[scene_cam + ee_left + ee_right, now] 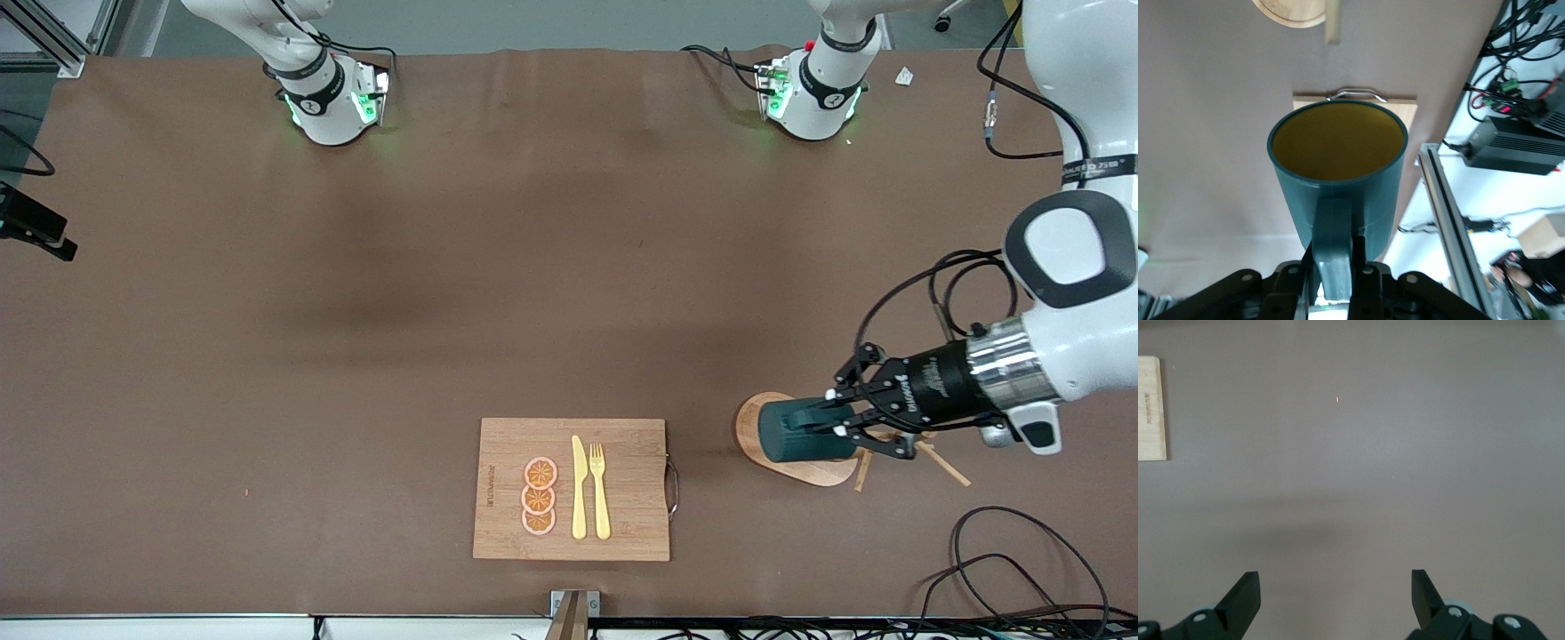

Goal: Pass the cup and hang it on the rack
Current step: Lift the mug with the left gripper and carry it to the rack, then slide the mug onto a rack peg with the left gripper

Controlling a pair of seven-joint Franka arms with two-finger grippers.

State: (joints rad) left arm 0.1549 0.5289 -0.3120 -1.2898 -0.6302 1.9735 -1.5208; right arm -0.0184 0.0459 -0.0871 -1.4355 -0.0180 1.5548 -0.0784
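While the cup (798, 432) hangs on its side over the rack (756, 425), the step in hand reads as the hanging itself. Cup is dark teal, mustard inside; mouth points back toward the wrist, away from the cutting board (572, 488). Left gripper (841, 418) is clamped tight on the cup's handle (1333, 260); the left wrist view shows the fingers (1358, 257) pinching the handle strap from both sides, cup body cantilevered out ahead.

Rack: oval dished base partly showing under the cup, thin pegs (942, 464) poking out beneath the gripper on the side away from the board. Post is hidden by cup and gripper, so I cannot tell whether handle and any peg are touching.

Judgement on doing it well:
- Handle loop is largely filled by the fingers; a peg needs free loop to enter. Line up the open part of the loop with a peg tip first.
- Approach along the peg's own slant, slowly, so the light rack is not shoved or tipped.
- Let go only once the peg carries the weight.

Right gripper (1335, 603) hovers with jaws spread wide, holding nothing, over bare bench (356, 311) well apart from the rack; that arm waits. Board carries orange slices (539, 496), a yellow knife (579, 487) and fork (599, 489), not involved.
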